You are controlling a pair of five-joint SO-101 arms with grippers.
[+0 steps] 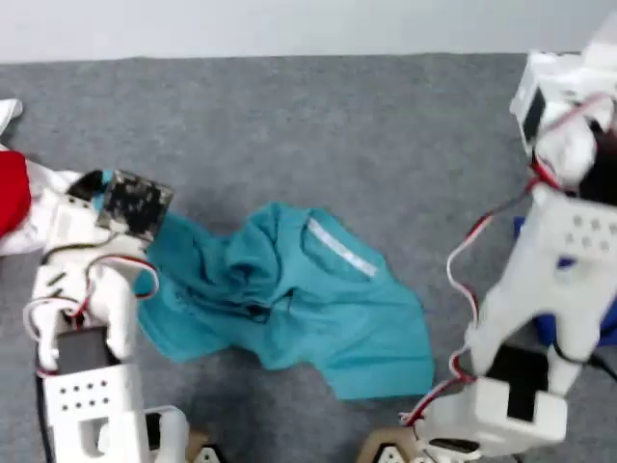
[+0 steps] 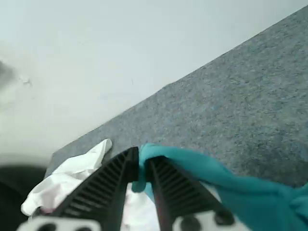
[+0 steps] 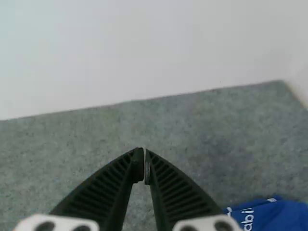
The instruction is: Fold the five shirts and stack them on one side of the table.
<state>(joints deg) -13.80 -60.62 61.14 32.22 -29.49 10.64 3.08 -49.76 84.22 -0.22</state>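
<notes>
As it lies now, a teal shirt [image 1: 299, 289] sits crumpled and unfolded near the middle front of the grey counter [image 1: 337, 125], with the collar band showing on top. One edge of it stretches toward the left side. That edge is pinched between the jaws of the left tool [image 2: 141, 160], which is clamped on the cloth.

Just beyond that tool, a white shirt [image 2: 67, 180] lies in a rumpled heap at the counter's left edge, with a red shirt [image 1: 12, 188] against it.

The right tool [image 3: 144, 159] is held above the counter at the far right, jaws pressed together with nothing between them. A blue shirt [image 3: 267, 214] lies folded below it, beside the right arm [image 1: 559, 260] and well apart from the teal shirt.
</notes>
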